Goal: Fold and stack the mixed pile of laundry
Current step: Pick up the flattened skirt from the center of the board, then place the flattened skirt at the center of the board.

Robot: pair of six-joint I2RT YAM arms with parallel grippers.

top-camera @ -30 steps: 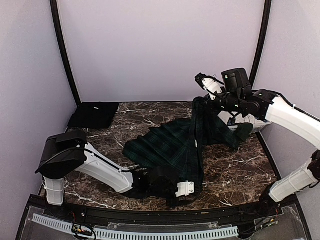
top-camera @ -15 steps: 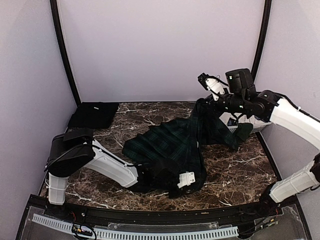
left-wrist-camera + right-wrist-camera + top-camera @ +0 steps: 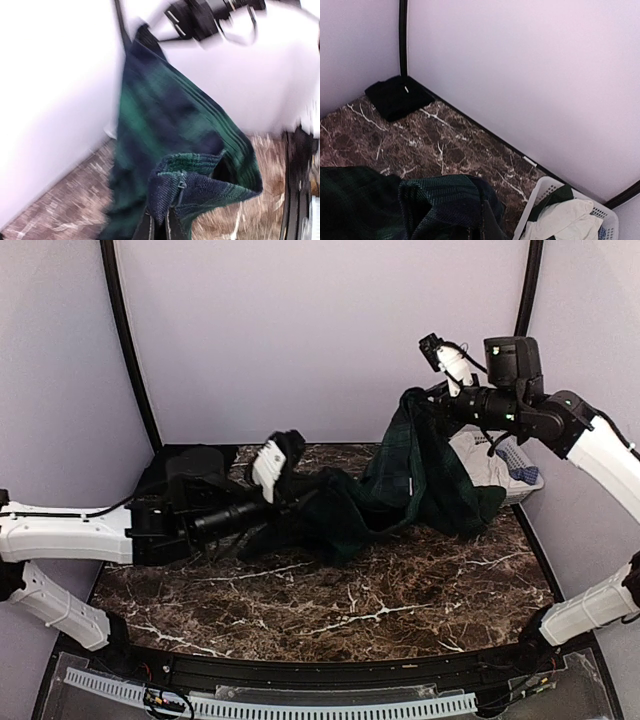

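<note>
A: Where is the tartan pleated skirt [image 3: 420, 475] now, and who holds it?

B: Both arms hold it. The left gripper [image 3: 158, 226] is pinched narrow on a doubled edge of the tartan just beside the zipper [image 3: 180, 184]. The right gripper [image 3: 425, 397] is closed on another part of the skirt, high above the far right corner of the marble worktop [image 3: 400, 590]. I cannot tell which edge it has.

A: So which way does the cloth run?

B: Its long axis goes from the left fingers, high over the middle of the worktop's width, upward and rightward to the right fingers. It is a slanted line, not a level one. The middle hangs down and seems to rest on the marble near the far edge.

A: What does the next move depend on?

B: In my judgement, on this difference of height. To lay the skirt flat for folding, both ends must come down and be drawn apart along the same line. Otherwise the bunched middle will remain a heap.

A: Is anything in the way?

B: The folded black cloth [image 3: 395, 97] lies in the far left corner, just behind the left arm. The white slatted basket [image 3: 538, 199] stands at the far right edge, with a white garment [image 3: 567, 217] inside, close under the right arm. The free marble is toward the near edge, so I think the skirt should go there.
</note>
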